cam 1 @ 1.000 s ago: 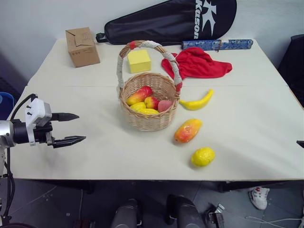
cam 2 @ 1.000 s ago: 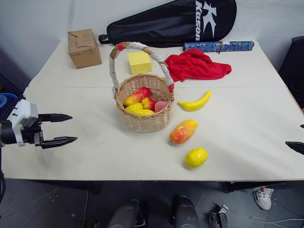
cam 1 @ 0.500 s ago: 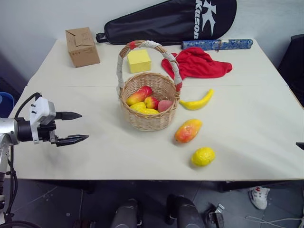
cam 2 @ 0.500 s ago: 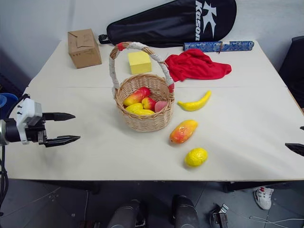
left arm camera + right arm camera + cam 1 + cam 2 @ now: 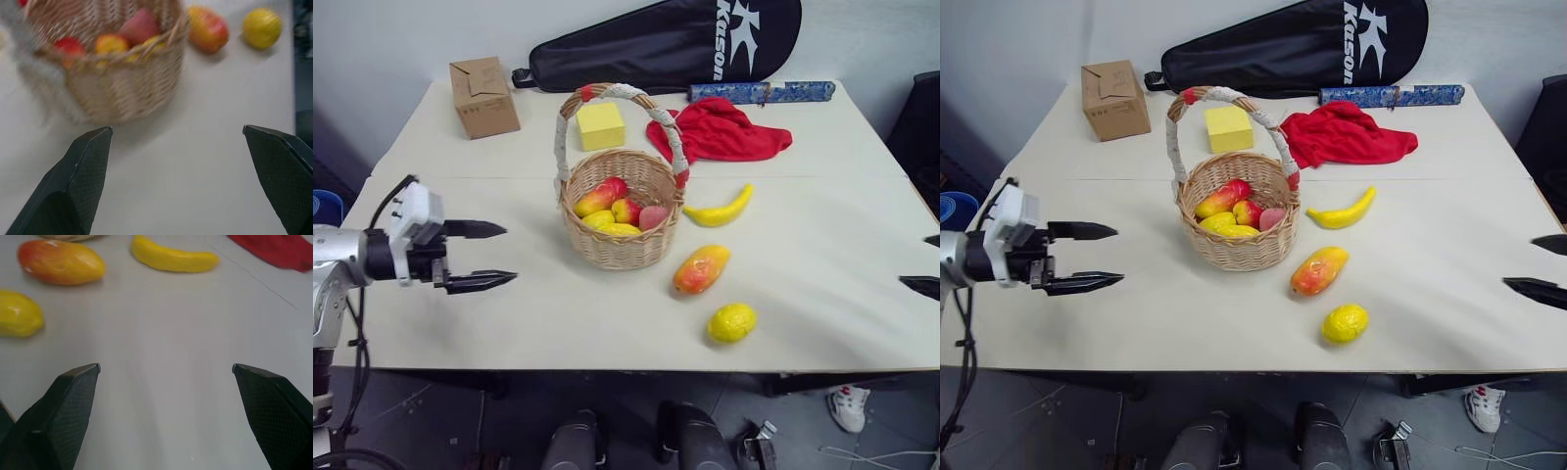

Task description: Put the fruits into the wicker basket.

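The wicker basket (image 5: 622,220) stands mid-table with several red and yellow fruits inside it. To its right on the table lie a banana (image 5: 718,209), an orange-red mango (image 5: 700,269) and a bumpy lemon (image 5: 731,322). My left gripper (image 5: 494,256) hovers open left of the basket, fingers pointing toward it, nothing between them. My right gripper (image 5: 1538,264) enters at the table's right edge, open and empty, well right of the mango and lemon. The right wrist view looks over the lemon (image 5: 18,314), mango (image 5: 61,262) and banana (image 5: 172,257).
At the back of the table sit a brown cardboard box (image 5: 482,95), a yellow foam cube (image 5: 599,125), a red cloth (image 5: 720,130), a blue roll (image 5: 762,92) and a black racket bag (image 5: 666,44). A dark chair (image 5: 917,127) stands at the right.
My left gripper has moved right, toward the basket, and risen slightly. My right gripper's fingertips have come further into view from the right edge. The fruits and basket have stayed put.
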You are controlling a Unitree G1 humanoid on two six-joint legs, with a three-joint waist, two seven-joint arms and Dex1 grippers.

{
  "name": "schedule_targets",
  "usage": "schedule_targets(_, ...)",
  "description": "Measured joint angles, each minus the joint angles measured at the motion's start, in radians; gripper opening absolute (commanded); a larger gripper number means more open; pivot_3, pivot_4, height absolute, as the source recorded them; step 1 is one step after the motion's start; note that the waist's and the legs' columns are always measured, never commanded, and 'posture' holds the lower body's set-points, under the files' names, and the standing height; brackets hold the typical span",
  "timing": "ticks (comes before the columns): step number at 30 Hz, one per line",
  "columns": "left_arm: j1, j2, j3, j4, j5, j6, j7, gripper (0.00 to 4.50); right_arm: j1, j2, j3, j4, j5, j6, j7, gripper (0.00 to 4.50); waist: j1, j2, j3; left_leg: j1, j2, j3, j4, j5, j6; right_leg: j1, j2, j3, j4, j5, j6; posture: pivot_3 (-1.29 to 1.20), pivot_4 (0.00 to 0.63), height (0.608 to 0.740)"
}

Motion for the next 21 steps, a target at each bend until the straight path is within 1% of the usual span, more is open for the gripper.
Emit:
schedule_targets(2,-0.066,-0.029,-0.059,-0.083,-0.040,0.047,-0.017,4.50,-0.002,0.015,0.089,-0.162,0.018,-0.006,0.017,4.47,0.002,0.000,0.000,0.000,0.000,0.000,0.000,0.000,-0.001,0.000,0.001,0.000,0.000,0.000,0.000,0.00,0.150,0.740)
schedule_targets(3,-0.084,-0.038,-0.080,-0.106,-0.047,0.058,-0.018,4.50,-0.002,0.024,0.121,-0.205,0.022,-0.011,0.021,4.47,0.002,0.000,0.000,0.000,0.000,0.000,0.000,0.000,-0.001,0.000,0.001,0.000,0.000,0.000,0.000,0.00,0.150,0.740)
schedule_targets(5,-0.130,-0.056,-0.130,-0.148,-0.061,0.092,-0.026,4.50,-0.020,0.047,0.227,-0.284,0.012,-0.042,0.027,4.47,0.004,-0.001,0.001,-0.001,-0.001,0.000,0.001,0.001,0.000,0.000,0.001,0.000,-0.001,0.000,0.000,0.00,0.150,0.740)
schedule_targets(6,-0.141,-0.062,-0.139,-0.154,-0.066,0.099,-0.029,4.50,-0.029,0.057,0.252,-0.299,0.007,-0.052,0.028,4.47,0.004,-0.001,0.001,-0.001,-0.001,0.000,0.001,0.001,0.000,0.000,0.001,0.000,-0.001,0.000,0.000,0.00,0.150,0.740)
schedule_targets(7,-0.159,-0.064,-0.158,-0.161,-0.074,0.114,-0.038,4.50,-0.061,0.073,0.305,-0.308,-0.015,-0.075,0.027,4.47,0.003,-0.002,0.001,0.000,-0.001,0.001,0.001,0.001,0.000,0.000,0.001,0.000,-0.001,0.000,0.000,0.00,0.150,0.740)
schedule_targets(9,-0.202,-0.077,-0.193,-0.176,-0.082,0.135,-0.057,4.50,-0.138,0.123,0.417,-0.307,-0.067,-0.127,0.027,4.47,-0.001,-0.005,0.003,0.000,-0.001,0.001,0.002,0.001,0.000,0.000,0.002,0.001,0.000,0.000,0.001,0.00,0.150,0.740)
schedule_targets(10,-0.213,-0.084,-0.201,-0.179,-0.083,0.136,-0.060,4.50,-0.156,0.139,0.448,-0.307,-0.082,-0.143,0.027,4.47,-0.001,-0.006,0.004,0.000,-0.001,0.001,0.003,0.001,0.000,0.000,0.003,0.001,0.000,0.000,0.001,0.00,0.150,0.740)
schedule_targets(12,-0.232,-0.093,-0.218,-0.177,-0.083,0.136,-0.073,4.50,-0.217,0.191,0.551,-0.265,-0.148,-0.212,0.030,4.47,-0.002,-0.007,0.005,0.000,-0.001,0.001,0.003,0.002,0.000,0.000,0.003,0.001,0.001,0.000,0.001,0.00,0.150,0.740)
schedule_targets(14,-0.239,-0.096,-0.228,-0.173,-0.076,0.134,-0.080,4.50,-0.267,0.236,0.628,-0.194,-0.209,-0.269,0.037,4.47,-0.001,-0.008,0.005,0.000,-0.001,0.001,0.003,0.002,0.000,0.000,0.005,0.001,0.001,0.000,0.000,0.00,0.150,0.740)
schedule_targets(16,-0.244,-0.102,-0.234,-0.169,-0.071,0.133,-0.081,4.50,-0.306,0.277,0.678,-0.133,-0.252,-0.305,0.038,4.47,-0.001,-0.008,0.005,-0.001,-0.001,0.001,0.003,0.003,0.000,0.000,0.007,0.001,0.001,0.000,0.000,0.00,0.150,0.740)
schedule_targets(17,-0.248,-0.104,-0.236,-0.168,-0.068,0.133,-0.080,4.50,-0.323,0.296,0.699,-0.110,-0.269,-0.320,0.037,4.10,-0.001,-0.008,0.005,-0.001,-0.001,0.001,0.004,0.003,0.000,0.000,0.007,0.001,0.001,0.000,0.000,0.00,0.150,0.740)
schedule_targets(18,-0.255,-0.106,-0.238,-0.166,-0.064,0.133,-0.079,4.50,-0.333,0.310,0.717,-0.092,-0.285,-0.337,0.037,3.91,-0.001,-0.008,0.005,-0.001,-0.001,0.001,0.004,0.003,0.000,0.000,0.007,0.001,0.001,0.000,0.000,0.00,0.150,0.740)
schedule_targets(20,-0.262,-0.106,-0.238,-0.165,-0.059,0.133,-0.075,4.50,-0.348,0.329,0.745,-0.061,-0.308,-0.362,0.035,3.19,0.000,-0.008,0.005,-0.001,-0.001,0.001,0.005,0.003,0.000,0.000,0.007,0.001,0.002,0.000,0.000,0.00,0.150,0.740)
schedule_targets(21,-0.262,-0.106,-0.238,-0.165,-0.058,0.133,-0.073,4.50,-0.348,0.336,0.748,-0.052,-0.312,-0.375,0.035,2.95,0.001,-0.008,0.005,-0.002,-0.001,0.000,0.006,0.003,0.000,0.000,0.007,0.001,0.002,0.000,0.000,0.00,0.150,0.740)
